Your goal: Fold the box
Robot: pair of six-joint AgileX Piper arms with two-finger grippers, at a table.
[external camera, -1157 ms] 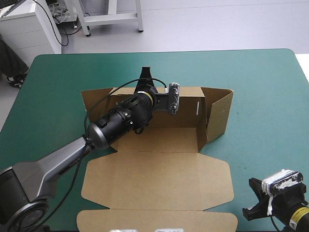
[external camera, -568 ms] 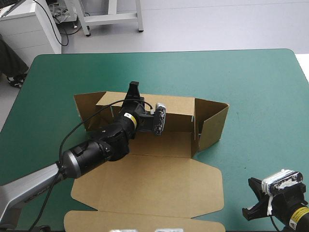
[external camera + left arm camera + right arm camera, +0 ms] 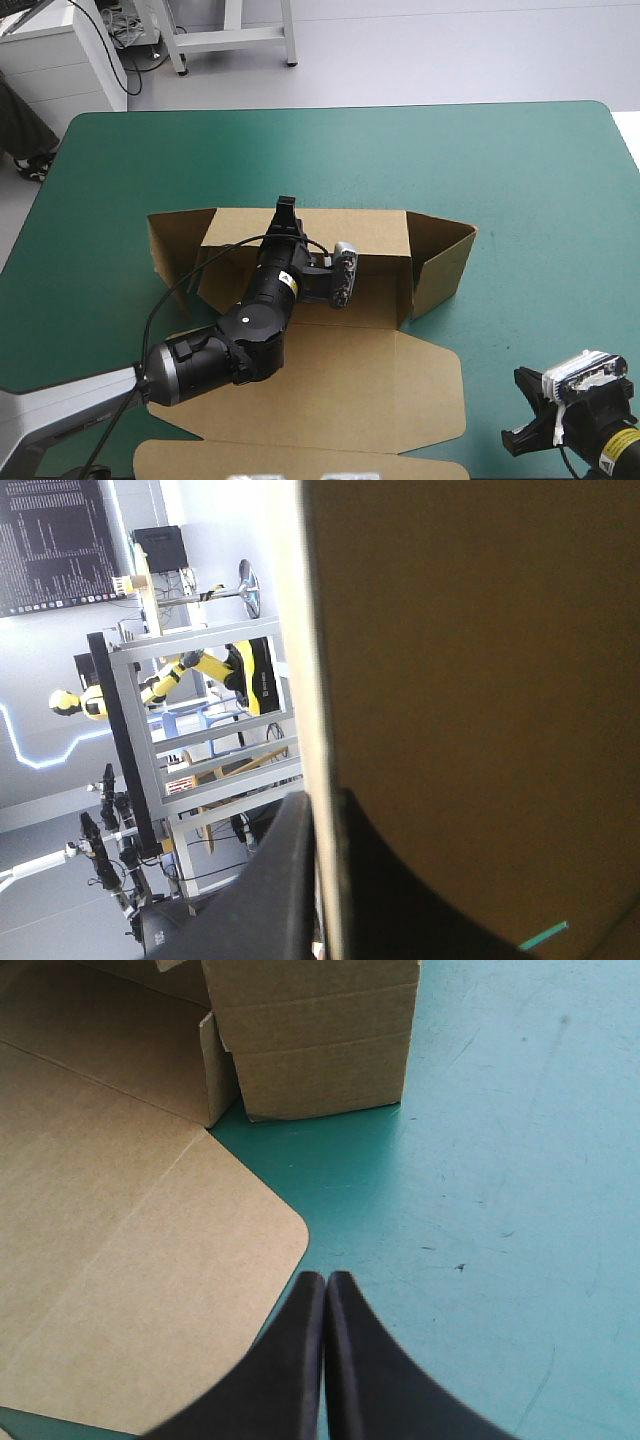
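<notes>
Brown box (image 3: 330, 385) sits centre frame in the high view: far wall (image 3: 372, 228) up, right end flap (image 3: 440, 262) angled out, lid flat toward bottom edge. On far wall's top edge the left gripper (image 3: 287, 212) is clamped. At lower right the right gripper (image 3: 325, 1278) has its fingers pressed together, empty, over teal-green cover (image 3: 520, 170).

a lab (white bench frame (image 3: 232, 37), cabled cabinet (image 3: 60, 70) beyond the table (image 3: 500, 160))
</notes>
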